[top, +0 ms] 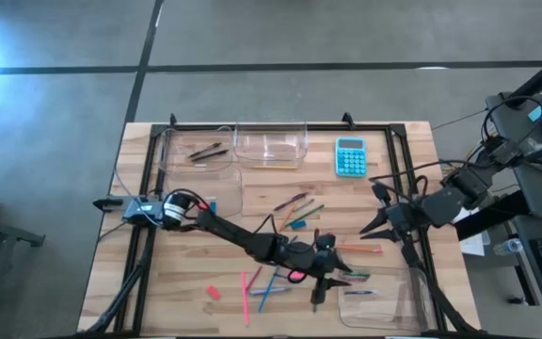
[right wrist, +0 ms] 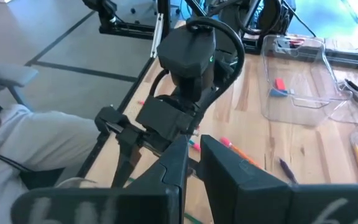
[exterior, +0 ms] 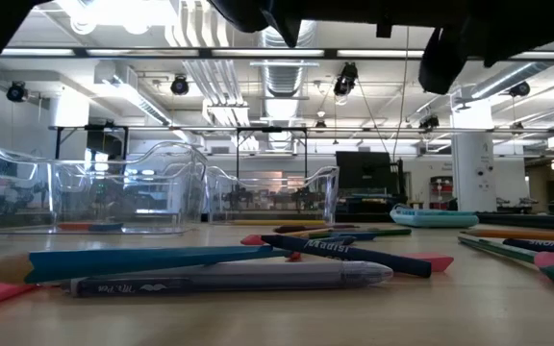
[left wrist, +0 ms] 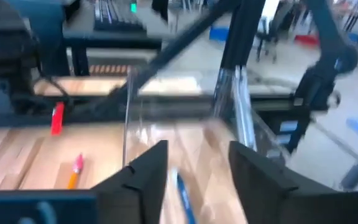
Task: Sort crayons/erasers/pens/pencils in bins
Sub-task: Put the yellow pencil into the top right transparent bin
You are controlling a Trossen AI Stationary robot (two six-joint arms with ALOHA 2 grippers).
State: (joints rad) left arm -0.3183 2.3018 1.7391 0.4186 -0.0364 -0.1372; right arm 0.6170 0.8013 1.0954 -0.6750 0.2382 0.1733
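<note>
Left gripper (top: pixel 320 287) above bin (top: pixel 384 303), jaws parted.

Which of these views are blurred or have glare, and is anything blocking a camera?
Left wrist view: motion-smeared throughout, the clear bin and blue pen soft. Low view: ceiling lights glare brightly; dark arm parts cut off the top edge; nearest pen readable. High view: evenly lit, a bright patch on the floor at upper left. Right wrist view: sharp.

Left hand (left wrist: pixel 197 174) open — a blue pen (left wrist: pixel 182 196) in the clear bin (left wrist: pixel 229 118) beyond.
</note>
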